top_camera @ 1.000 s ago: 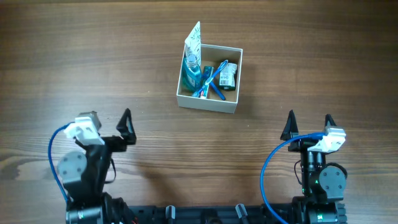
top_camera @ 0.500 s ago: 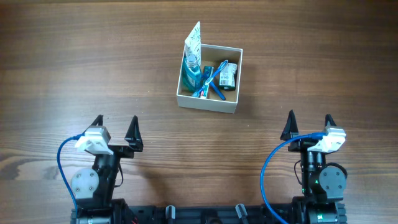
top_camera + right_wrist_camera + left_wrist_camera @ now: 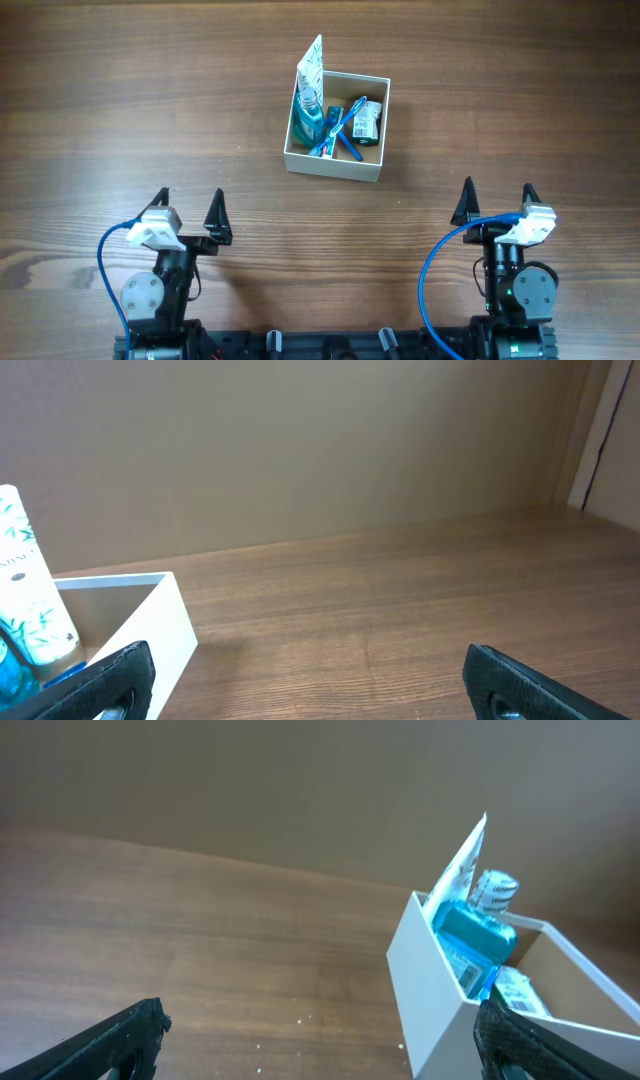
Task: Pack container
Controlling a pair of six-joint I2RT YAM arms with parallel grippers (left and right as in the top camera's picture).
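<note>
The container point(image 3: 333, 166), a square white box with a tan inside, stands at the table's middle back. It holds a blue bottle point(image 3: 308, 118), a white tube point(image 3: 313, 58) leaning out at its far left corner, blue toothbrushes point(image 3: 337, 128) and a small packet point(image 3: 366, 121). It also shows in the left wrist view point(image 3: 430, 980) and the right wrist view point(image 3: 150, 620). My left gripper point(image 3: 189, 208) is open and empty near the front left. My right gripper point(image 3: 497, 202) is open and empty near the front right. Both are well short of the box.
The wooden table point(image 3: 120, 90) runs all round the box. A brown wall point(image 3: 300, 440) stands behind the table's far edge. Blue cables loop by both arm bases at the front edge.
The left arm swung back from the left and settled at the front, its open gripper now pointing toward the table's back, left of the box. The right arm has not moved.
</note>
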